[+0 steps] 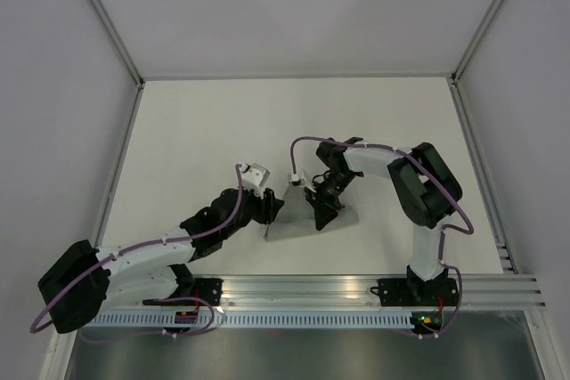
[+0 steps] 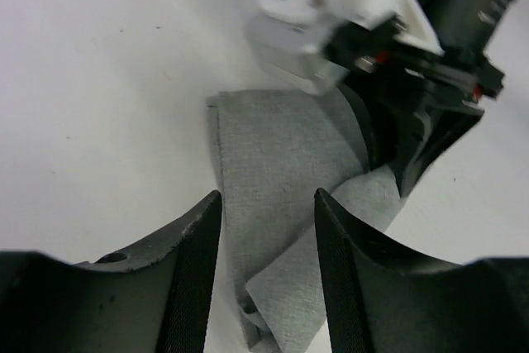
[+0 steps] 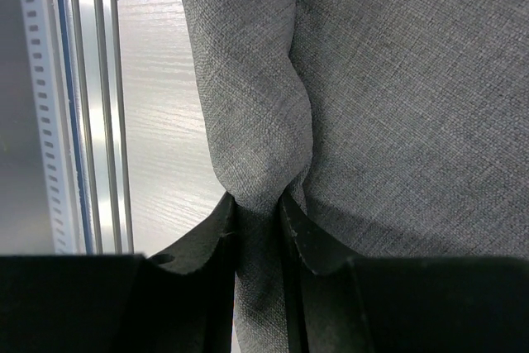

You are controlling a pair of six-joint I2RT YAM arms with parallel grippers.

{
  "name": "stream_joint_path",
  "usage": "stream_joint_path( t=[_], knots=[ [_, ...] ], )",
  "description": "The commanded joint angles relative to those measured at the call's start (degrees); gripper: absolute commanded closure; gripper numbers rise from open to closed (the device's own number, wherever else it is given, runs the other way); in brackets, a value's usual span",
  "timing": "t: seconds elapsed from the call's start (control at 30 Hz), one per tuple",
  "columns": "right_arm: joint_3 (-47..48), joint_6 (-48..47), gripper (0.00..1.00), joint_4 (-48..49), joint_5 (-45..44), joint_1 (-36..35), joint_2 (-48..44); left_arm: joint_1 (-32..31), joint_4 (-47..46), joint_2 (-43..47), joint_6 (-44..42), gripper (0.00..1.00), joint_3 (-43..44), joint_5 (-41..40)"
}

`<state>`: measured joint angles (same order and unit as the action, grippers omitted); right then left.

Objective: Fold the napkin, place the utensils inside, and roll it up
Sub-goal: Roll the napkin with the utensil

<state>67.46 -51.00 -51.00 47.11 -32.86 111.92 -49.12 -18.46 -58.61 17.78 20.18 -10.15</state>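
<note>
The grey napkin point(image 1: 292, 216) lies bunched and only partly folded, with a wide part still flat, near the table's front middle, between both grippers. My right gripper point(image 1: 322, 211) is shut on a fold of the napkin point(image 3: 397, 80), the cloth pinched between its jaws point(image 3: 259, 204). My left gripper point(image 1: 272, 211) is open; in the left wrist view its jaws point(image 2: 266, 204) stand on either side of the napkin's folded end point(image 2: 281, 155) without closing on it. The right gripper point(image 2: 413, 146) shows there at the napkin's far end. The utensils are hidden or out of view.
An aluminium rail point(image 1: 356, 287) runs along the near edge and also shows in the right wrist view point(image 3: 83, 121). White enclosure walls with metal frame posts point(image 1: 116, 42) bound the white table point(image 1: 294, 122) on three sides.
</note>
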Motion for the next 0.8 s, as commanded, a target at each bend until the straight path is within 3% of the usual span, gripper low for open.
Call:
stream_joint_path(
  t=[0.0,0.13,0.33,0.6,0.77],
  knots=[
    [-1.9,-1.74,0.87,-1.38,-16.08,0.34,7.69,-6.67,-3.95,-2.55,-9.15,0.46,1.61,-5.48],
    [0.3,-0.15,0.87,-1.73,-16.79,0.43,9.72,-14.84,-7.37,-7.38,-15.4,0.46,2.49,-10.06],
    [3.37,1.34,0.86,-3.4,-17.49,0.43,13.67,-20.21,-9.41,-12.75,-22.6,0.44,3.54,-10.07],
    [6.54,3.72,0.86,-4.72,-18.11,0.43,17.01,-24.44,-6.33,-24.87,-32.0,0.42,10.92,-9.09],
    [7.95,3.98,0.86,-5.69,-17.93,0.52,18.25,-24.7,-7.56,-28.05,-35.0,0.36,11.89,-9.71]
  ],
)
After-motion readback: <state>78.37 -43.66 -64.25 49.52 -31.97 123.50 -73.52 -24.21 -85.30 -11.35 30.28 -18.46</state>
